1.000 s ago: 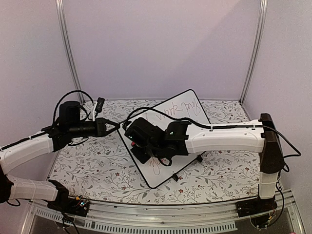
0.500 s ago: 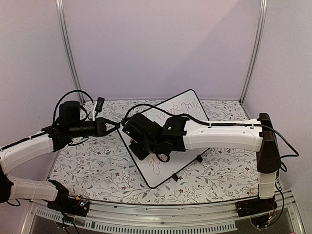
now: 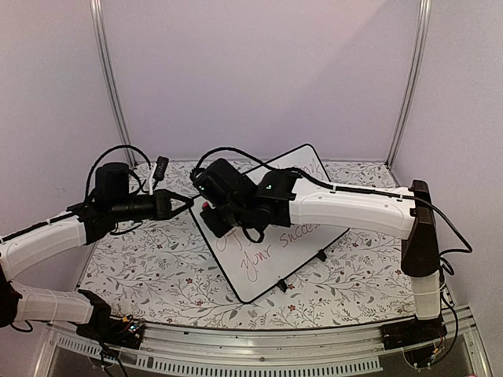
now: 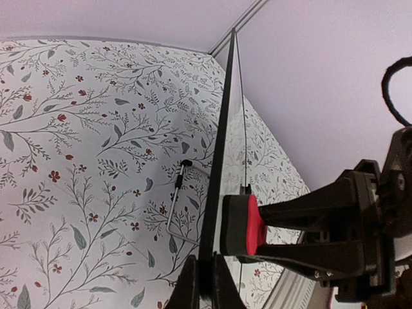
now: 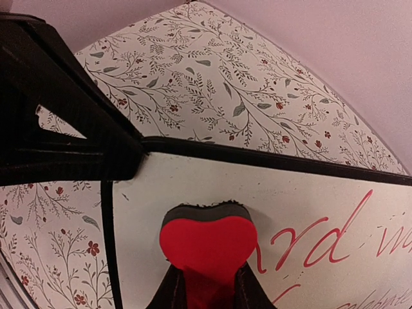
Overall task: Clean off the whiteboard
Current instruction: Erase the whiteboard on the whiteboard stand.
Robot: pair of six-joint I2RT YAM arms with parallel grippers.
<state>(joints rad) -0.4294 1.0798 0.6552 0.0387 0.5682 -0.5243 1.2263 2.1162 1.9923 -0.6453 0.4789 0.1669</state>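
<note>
Centre of the top view: the tilted whiteboard is being pinched at its left corner by the clenched left gripper. A red eraser is being pressed beside that corner, grasped by the right gripper. Hard pressure could be twisting the board loose from its thin-edge grip.

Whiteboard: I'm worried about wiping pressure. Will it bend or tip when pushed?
Probably stiff: the whiteboard edge looks straight in the left wrist view. It could tip or slide, propped on small feet, though the left gripper clamping its rim likely steadies it.
</note>
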